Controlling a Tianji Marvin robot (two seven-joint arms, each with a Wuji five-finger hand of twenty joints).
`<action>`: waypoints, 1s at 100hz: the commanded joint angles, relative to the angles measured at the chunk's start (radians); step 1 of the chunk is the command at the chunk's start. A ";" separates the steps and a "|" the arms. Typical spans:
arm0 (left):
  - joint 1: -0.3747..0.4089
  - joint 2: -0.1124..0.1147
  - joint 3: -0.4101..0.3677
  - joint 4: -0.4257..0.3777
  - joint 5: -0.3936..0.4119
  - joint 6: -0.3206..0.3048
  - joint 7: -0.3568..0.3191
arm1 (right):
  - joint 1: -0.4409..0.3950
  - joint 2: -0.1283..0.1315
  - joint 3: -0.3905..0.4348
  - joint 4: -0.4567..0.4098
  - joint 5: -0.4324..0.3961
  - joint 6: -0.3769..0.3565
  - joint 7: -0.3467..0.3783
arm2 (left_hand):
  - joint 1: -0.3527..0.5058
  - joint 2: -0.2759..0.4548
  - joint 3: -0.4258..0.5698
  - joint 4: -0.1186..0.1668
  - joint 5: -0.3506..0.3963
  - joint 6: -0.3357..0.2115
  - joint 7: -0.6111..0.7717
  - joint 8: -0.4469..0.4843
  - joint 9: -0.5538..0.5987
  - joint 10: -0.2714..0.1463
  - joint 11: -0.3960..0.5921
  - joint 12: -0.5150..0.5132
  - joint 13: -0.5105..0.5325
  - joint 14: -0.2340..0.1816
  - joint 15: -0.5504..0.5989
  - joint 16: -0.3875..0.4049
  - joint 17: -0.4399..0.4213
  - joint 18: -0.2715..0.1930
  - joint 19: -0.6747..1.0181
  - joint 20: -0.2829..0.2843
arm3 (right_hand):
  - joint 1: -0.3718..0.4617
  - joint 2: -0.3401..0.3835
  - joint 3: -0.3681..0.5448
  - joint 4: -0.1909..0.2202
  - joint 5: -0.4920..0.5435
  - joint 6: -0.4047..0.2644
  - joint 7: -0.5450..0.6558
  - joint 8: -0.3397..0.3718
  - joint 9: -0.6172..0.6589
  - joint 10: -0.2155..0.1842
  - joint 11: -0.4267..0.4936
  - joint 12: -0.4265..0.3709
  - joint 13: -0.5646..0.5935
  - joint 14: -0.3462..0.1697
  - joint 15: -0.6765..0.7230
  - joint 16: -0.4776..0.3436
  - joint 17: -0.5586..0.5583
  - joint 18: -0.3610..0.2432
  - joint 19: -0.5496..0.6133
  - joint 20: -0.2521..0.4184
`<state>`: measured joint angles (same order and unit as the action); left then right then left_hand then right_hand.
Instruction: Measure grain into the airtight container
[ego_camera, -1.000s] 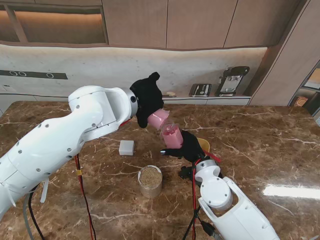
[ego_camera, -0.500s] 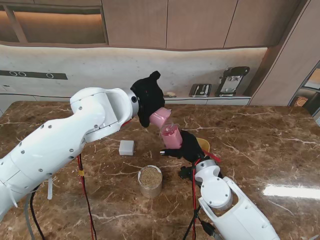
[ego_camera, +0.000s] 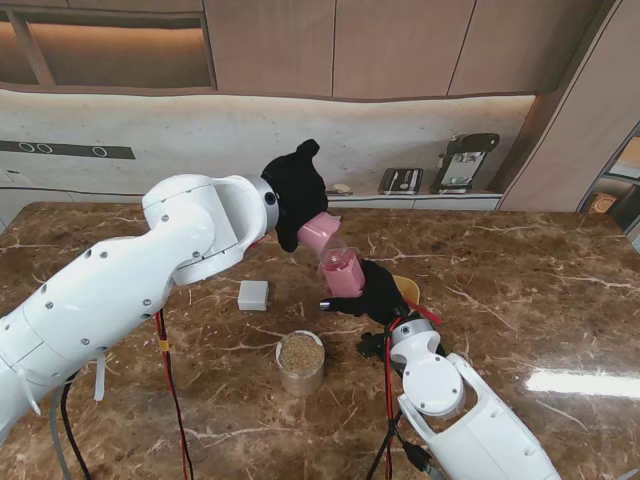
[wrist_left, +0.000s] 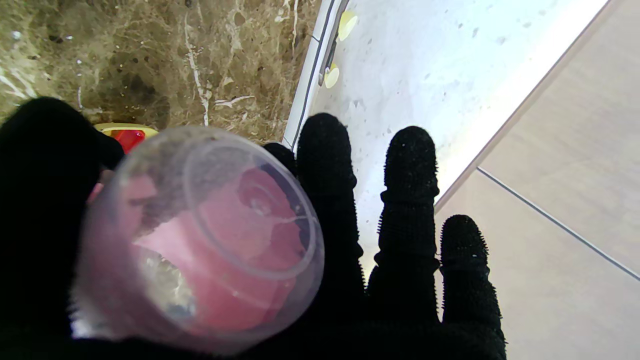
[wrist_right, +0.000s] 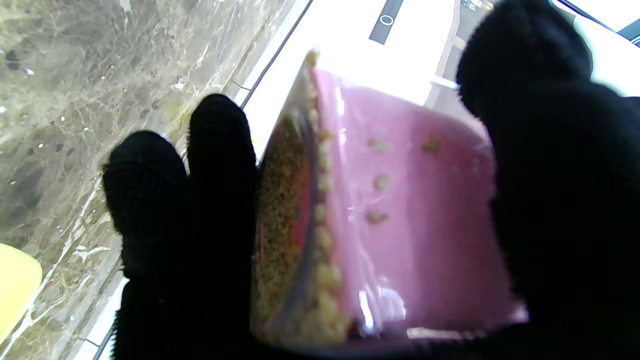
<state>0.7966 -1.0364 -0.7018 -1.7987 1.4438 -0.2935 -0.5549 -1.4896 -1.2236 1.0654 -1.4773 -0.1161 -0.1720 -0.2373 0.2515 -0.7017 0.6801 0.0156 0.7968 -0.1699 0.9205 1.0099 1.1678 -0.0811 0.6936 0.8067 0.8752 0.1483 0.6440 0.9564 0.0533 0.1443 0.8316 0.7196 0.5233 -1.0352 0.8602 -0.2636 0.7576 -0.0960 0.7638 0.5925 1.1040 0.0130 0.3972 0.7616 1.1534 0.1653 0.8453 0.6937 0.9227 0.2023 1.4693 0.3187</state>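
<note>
Overhead, left hand (ego_camera: 293, 190) tipping pink cup (ego_camera: 318, 234) mouth-down, airtight container (ego_camera: 344, 272) upright

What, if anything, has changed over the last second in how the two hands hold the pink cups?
Almost nothing: the left hand with its tilted pink cup crept very slightly right. The right hand holds the pink container as before; the grain jar and white block are unmoved.
</note>
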 joint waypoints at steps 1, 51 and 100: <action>0.001 -0.002 0.005 0.006 0.003 0.009 -0.001 | 0.002 -0.001 0.001 -0.002 0.009 -0.014 0.018 | 0.116 0.516 0.112 -0.024 0.088 -0.147 0.196 0.082 -0.003 -0.026 0.033 0.014 0.008 0.010 0.025 0.008 -0.006 0.005 0.007 0.009 | 0.147 0.369 0.234 -0.006 0.123 -0.177 0.164 0.021 0.131 -0.086 0.182 0.041 0.059 -0.114 0.041 -0.008 -0.001 -0.060 0.005 0.013; -0.016 -0.002 0.045 0.011 0.037 -0.012 0.041 | 0.009 0.000 -0.013 0.008 0.024 -0.044 0.032 | 0.094 0.500 0.121 0.014 0.109 -0.142 0.208 0.102 0.011 -0.029 0.057 0.030 0.020 0.011 0.044 0.017 0.000 0.000 0.021 0.003 | 0.144 0.373 0.235 -0.006 0.122 -0.176 0.163 0.019 0.132 -0.085 0.182 0.040 0.059 -0.112 0.040 -0.008 -0.001 -0.060 0.005 0.014; -0.019 0.002 0.056 0.004 0.088 -0.048 0.064 | 0.011 -0.005 -0.014 0.013 0.037 -0.045 0.024 | 0.064 0.475 0.140 0.085 0.133 -0.156 0.204 0.124 0.021 -0.040 0.070 0.043 0.029 0.004 0.059 0.024 0.004 0.003 0.031 -0.001 | 0.142 0.376 0.235 -0.008 0.120 -0.174 0.162 0.019 0.130 -0.084 0.182 0.041 0.059 -0.112 0.042 -0.007 -0.001 -0.060 0.005 0.014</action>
<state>0.7656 -1.0366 -0.6480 -1.7967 1.5192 -0.3343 -0.4967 -1.4822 -1.2185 1.0508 -1.4496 -0.0840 -0.2156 -0.2207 0.2518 -0.6999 0.6702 0.0666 0.7967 -0.1699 0.9306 1.0417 1.1678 -0.0867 0.7205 0.8349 0.8861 0.1483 0.6585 0.9710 0.0590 0.1366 0.8334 0.7196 0.5131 -1.0234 0.8602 -0.2636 0.7576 -0.0808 0.7638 0.5932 1.1118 0.0214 0.3972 0.7616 1.1534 0.1747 0.8457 0.6936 0.9231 0.2109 1.4693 0.3187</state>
